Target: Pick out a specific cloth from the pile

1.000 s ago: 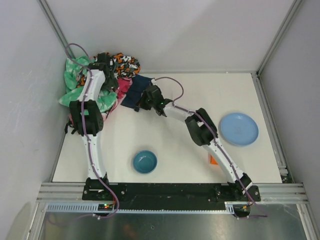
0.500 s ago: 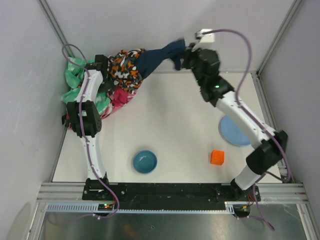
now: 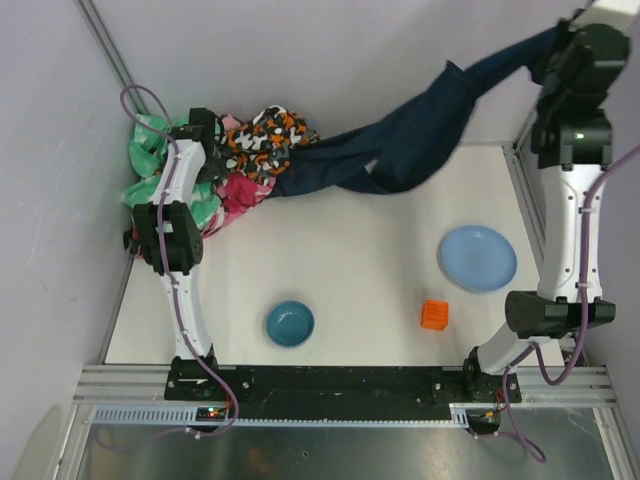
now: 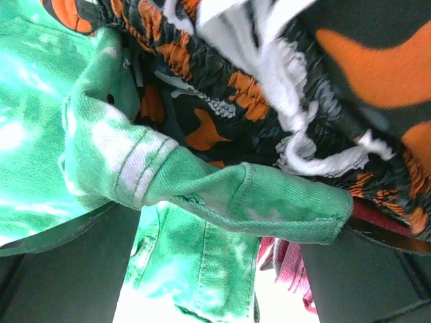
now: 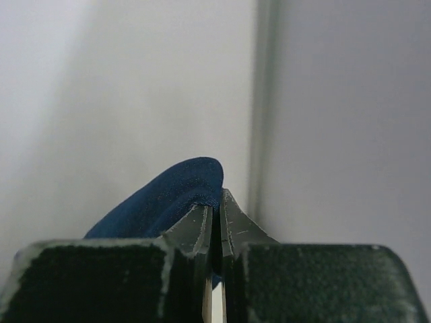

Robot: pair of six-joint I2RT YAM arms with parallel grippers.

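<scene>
The right fingers (image 5: 193, 230) pinch an edge of the navy cloth (image 3: 420, 140), which stretches from them down into the pile (image 3: 255, 140) at the far-left corner of the desk (image 3: 360, 250). The left fingers (image 4: 60, 269) sit among the pile; I cannot tell whether they grip.

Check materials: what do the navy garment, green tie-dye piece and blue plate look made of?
The navy garment looks like soft matte fabric with a fine, even surface; it sags and folds where it hangs. The green tie-dye piece looks like heavier cotton twill, probably denim: thick hem, double stitch lines. The blue plate is smooth and rigid, likely plastic, though ceramic can't be ruled out.
</scene>
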